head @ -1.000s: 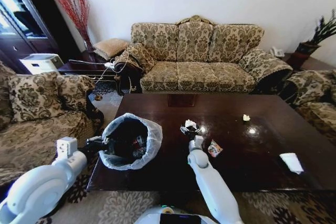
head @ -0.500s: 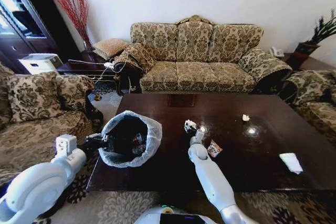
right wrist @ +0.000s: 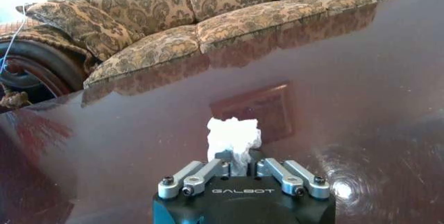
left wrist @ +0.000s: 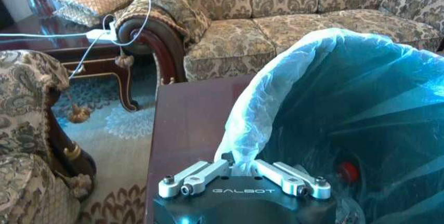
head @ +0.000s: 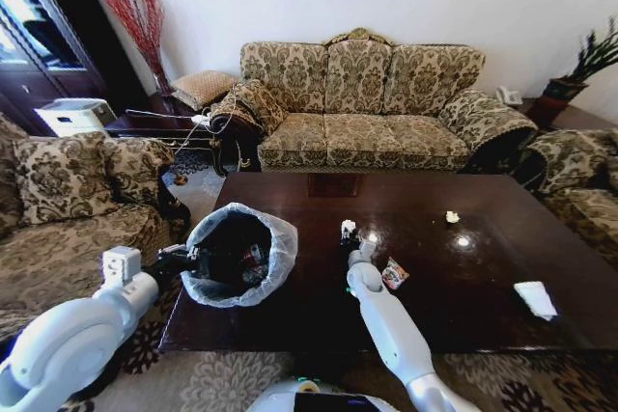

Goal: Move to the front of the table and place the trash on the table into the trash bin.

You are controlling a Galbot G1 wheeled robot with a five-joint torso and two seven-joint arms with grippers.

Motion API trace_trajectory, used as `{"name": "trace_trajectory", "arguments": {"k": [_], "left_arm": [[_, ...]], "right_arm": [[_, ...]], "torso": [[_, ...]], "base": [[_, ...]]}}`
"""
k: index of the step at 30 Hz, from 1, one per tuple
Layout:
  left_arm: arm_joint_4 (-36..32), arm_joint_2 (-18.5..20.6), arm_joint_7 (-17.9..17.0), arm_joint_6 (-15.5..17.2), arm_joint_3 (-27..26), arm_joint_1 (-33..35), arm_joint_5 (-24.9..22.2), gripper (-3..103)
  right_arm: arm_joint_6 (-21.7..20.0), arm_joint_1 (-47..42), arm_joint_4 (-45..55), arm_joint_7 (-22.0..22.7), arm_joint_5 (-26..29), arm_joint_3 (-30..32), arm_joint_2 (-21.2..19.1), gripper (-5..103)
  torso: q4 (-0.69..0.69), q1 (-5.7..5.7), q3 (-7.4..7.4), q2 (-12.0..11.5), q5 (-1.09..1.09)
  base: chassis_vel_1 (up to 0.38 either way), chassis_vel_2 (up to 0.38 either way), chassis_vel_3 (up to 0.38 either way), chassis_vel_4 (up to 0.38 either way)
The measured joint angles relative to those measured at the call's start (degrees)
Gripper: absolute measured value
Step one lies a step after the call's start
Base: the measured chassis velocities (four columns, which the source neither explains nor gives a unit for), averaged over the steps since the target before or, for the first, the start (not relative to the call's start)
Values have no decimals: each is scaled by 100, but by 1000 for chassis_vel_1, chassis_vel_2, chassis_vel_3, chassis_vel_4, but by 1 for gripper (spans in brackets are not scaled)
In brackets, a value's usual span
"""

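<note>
Paper filled my right claw [right wrist: 236, 168]: a crumpled white wad [right wrist: 234, 136] was pinched between its closed fingers, and the wad stuck up past the fingertips, its longer side running along the line of the fingers toward the sofa [head: 372, 103]. From my head camera that claw [head: 347, 233] sat over the dark wooden surface [head: 483, 296], near its middle and just beside the bin.

My left claw [left wrist: 237, 162] was clamped on the rim of the trash bin [head: 234, 257], its fingers closed over the bunched plastic liner [left wrist: 291, 83]. The bin stood at the left end of the surface with its mouth tilted toward me, and something red [left wrist: 349, 171] lay deep inside it.

On the surface to the right of my right arm lay a small wrapper [head: 393, 272]. Farther off, toward the sofa, sat a small white wad [head: 452, 216], and a flat white scrap [head: 536, 298] lay near the right end, well apart from the others.
</note>
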Motion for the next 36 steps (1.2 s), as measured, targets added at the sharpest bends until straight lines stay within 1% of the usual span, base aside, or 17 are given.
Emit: {"name": "trace_trajectory", "arguments": {"k": [2,4,8,11,12,13,14,16,17,19,20,22,23,25,26,29,36], "left_arm": [[0,51,-8,0,-32,-5,-1,0],[0,78,-13,0,-53,-3,-1,0],[16,241,-20,0,-129,15,-59,0],[157,510,-82,-39,-194,-19,-280,0],[323,708,-112,-99,-197,-77,-420,0],[323,708,-112,-99,-197,-77,-420,0],[437,833,-120,-125,-193,-122,-497,0],[707,1115,-185,-158,-169,-215,-732,0],[707,1115,-185,-158,-169,-215,-732,0],[998,1502,-307,-161,-145,-251,-1143,0],[998,1502,-307,-161,-145,-251,-1143,0],[1302,1991,-478,-159,-135,-293,-1516,0],[1302,1991,-478,-159,-135,-293,-1516,0],[1432,2419,-596,-146,-114,-364,-1790,0],[1432,2419,-596,-146,-114,-364,-1790,0],[1392,2676,-650,-147,-94,-385,-1843,0],[1054,2590,-671,-146,-115,-386,-1845,0]], "right_arm": [[71,-22,9,8,-98,3,-19,6],[105,-48,47,9,-171,4,-38,2],[117,-143,307,2,-196,35,-83,1],[682,-358,803,-386,-481,61,-171,0],[966,-565,1435,-760,-662,79,-232,0],[966,-565,1435,-760,-662,79,-232,0],[1007,-688,1932,-911,-682,60,-260,0],[954,-892,3084,-1301,-579,-54,-315,0],[954,-892,3084,-1301,-579,-54,-315,0],[962,-986,4110,-1891,-391,-254,-483,0],[962,-986,4110,-1891,-391,-254,-483,0],[913,-970,4769,-2436,-180,-537,-791,0],[913,-970,4769,-2436,-180,-537,-791,0],[646,-916,5234,-2619,-79,-930,-990,0],[646,-916,5234,-2619,-79,-930,-990,0],[394,-976,5586,-2759,-155,-1422,-1072,0],[264,-1174,5418,-2788,-774,-1773,-1127,0]], "torso": [[0,0,0,0,1],[0,1,0,0,1],[0,0,0,0,1],[1,0,0,0,2],[-1,1,1,0,0],[-1,1,1,0,0],[-1,1,1,0,-1],[-1,1,0,0,1],[-1,1,0,0,1],[0,0,-1,0,-3],[0,0,-1,0,-3],[1,0,-1,0,0],[1,0,-1,0,0],[0,1,0,0,1],[0,1,0,0,1],[-1,1,0,0,3],[0,-1,0,0,0]], "base": [[0,0,0,0],[0,0,0,0],[0,0,0,0],[0,0,0,0],[0,0,0,0],[0,0,0,0],[0,0,0,0],[0,0,0,0],[0,0,0,0],[0,0,0,0],[0,0,0,0],[0,0,0,0],[0,0,0,0],[0,0,0,0],[0,0,0,0],[0,0,0,0],[0,0,0,0]]}}
